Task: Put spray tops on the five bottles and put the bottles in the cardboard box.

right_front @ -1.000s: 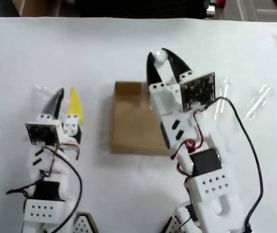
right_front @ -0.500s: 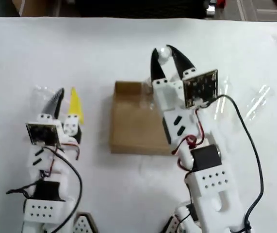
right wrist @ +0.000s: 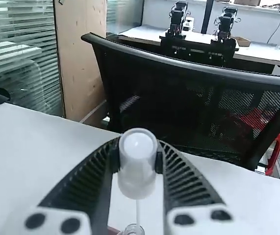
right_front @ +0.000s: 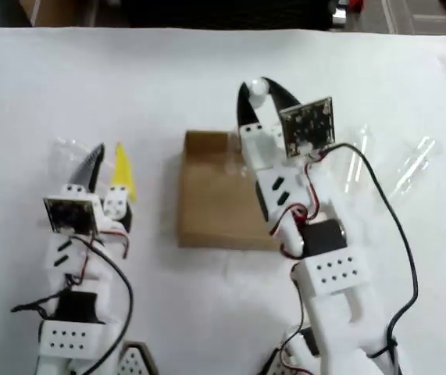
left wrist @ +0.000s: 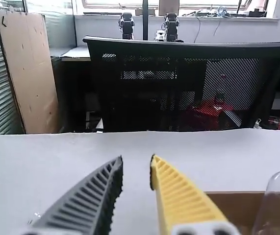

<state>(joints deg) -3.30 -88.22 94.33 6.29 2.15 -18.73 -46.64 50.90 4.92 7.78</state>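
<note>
The white table [right_front: 129, 70] runs bare from the cardboard box [right_front: 215, 203] to its far edge, where a black mesh chair [left wrist: 189, 83] backs against it. A strip of bare table also lies between the box and the left arm. The box is a shallow tray of plain brown card with its open side up, set between the two arms.

The right gripper [right_front: 258, 88] hangs over the box's far right corner, its black ridged fingers [right wrist: 88, 178] clamped on the spray top [right wrist: 137, 164]. This is a smooth white cylinder with a rounded cap. Its long axis stands upright and a thin dip tube [right wrist: 138, 213] points straight down. Just under the tube is the round mouth of a clear bottle [right wrist: 132, 229], which stands upright at that corner. Whether it stands inside the box or just beside it cannot be told.

The left gripper [right_front: 108, 152] sits low over the table to the left of the box and points toward the far edge. Its grey finger [left wrist: 88, 200] and yellow finger [left wrist: 179, 200], both toothed, stand a narrow gap apart and hold nothing.

More clear bottles [right_front: 414, 160] lie on their sides to the right of the right arm, their long axes slanting toward the far right corner. Another clear piece [right_front: 66, 148] lies just beside the left gripper's grey finger.
</note>
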